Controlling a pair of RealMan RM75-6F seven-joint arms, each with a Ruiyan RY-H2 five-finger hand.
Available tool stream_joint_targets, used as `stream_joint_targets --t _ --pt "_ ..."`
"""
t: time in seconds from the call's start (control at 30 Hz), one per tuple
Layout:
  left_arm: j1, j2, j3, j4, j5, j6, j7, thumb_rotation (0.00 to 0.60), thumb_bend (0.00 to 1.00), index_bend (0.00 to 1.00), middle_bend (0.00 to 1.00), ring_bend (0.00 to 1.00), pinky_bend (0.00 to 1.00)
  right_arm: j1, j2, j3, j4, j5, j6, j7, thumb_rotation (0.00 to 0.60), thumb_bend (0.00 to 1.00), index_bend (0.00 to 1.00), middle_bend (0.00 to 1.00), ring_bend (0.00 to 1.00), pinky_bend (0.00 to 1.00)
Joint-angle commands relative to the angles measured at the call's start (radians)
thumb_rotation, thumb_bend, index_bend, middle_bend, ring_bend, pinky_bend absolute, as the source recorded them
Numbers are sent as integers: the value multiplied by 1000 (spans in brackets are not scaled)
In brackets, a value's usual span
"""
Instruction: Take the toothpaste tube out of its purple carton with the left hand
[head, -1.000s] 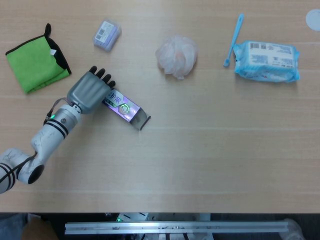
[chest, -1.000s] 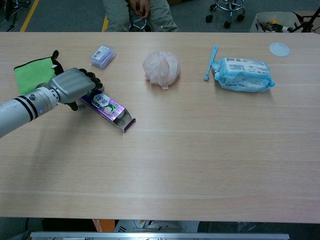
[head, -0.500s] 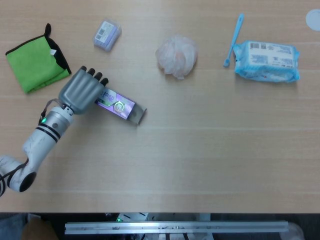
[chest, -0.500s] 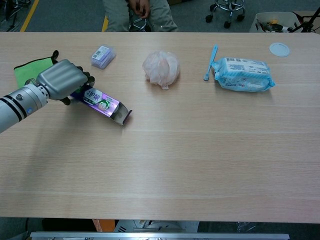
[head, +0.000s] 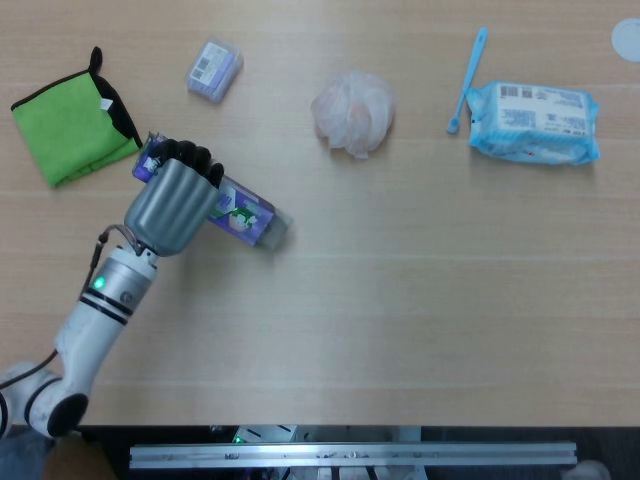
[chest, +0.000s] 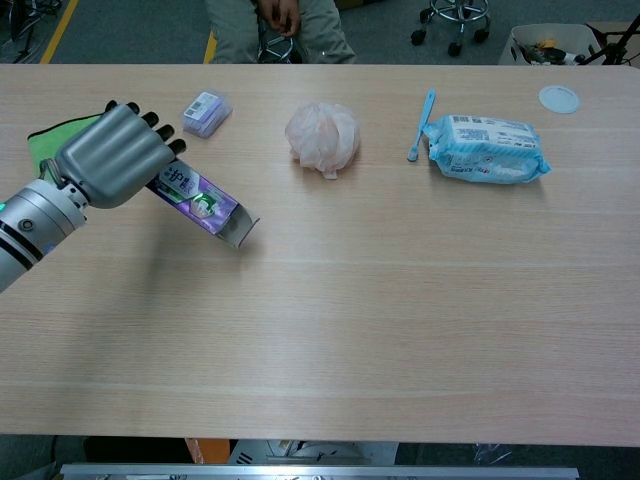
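My left hand (head: 175, 200) (chest: 112, 158) grips the purple toothpaste carton (head: 238, 212) (chest: 200, 199) by its left end and holds it lifted off the table, tilted. The carton's open flap end (chest: 238, 230) points down to the right. No toothpaste tube shows outside the carton. In the head view the carton's far end (head: 150, 160) pokes out beyond the fingers. My right hand appears in neither view.
A green cloth (head: 70, 120) lies at the far left. A small lilac packet (head: 214, 69), a pink bath puff (head: 353, 108), a blue toothbrush (head: 467, 80) and a blue wipes pack (head: 533, 122) lie along the far side. A white lid (chest: 559, 97) sits far right.
My left hand has closed round the carton and raised it off the table; the carton now tilts, flap end down.
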Motion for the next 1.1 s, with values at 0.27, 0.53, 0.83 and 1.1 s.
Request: stream_joint_targets --t 0.27,0.53,0.83,1.1 --pt "33 -61 -3 -69 64 108 222 600 264 418 507 405 492 1 0 -1 7 1 -3 5 600 280 416 425 429 487" --pt "16 -100 -22 -65 74 91 307 600 264 414 507 404 489 -3 0 -2 17 3 3 20 600 280 416 424 429 487" --pt "10 -87 -24 -38 24 42 430 600 264 413 504 402 486 -7 1 -2 27 6 10 35 600 280 416 425 429 487" --pt "10 -74 -33 -26 -18 36 522 600 264 415 504 401 474 -7 3 -1 21 3 14 32 600 280 416 425 429 487"
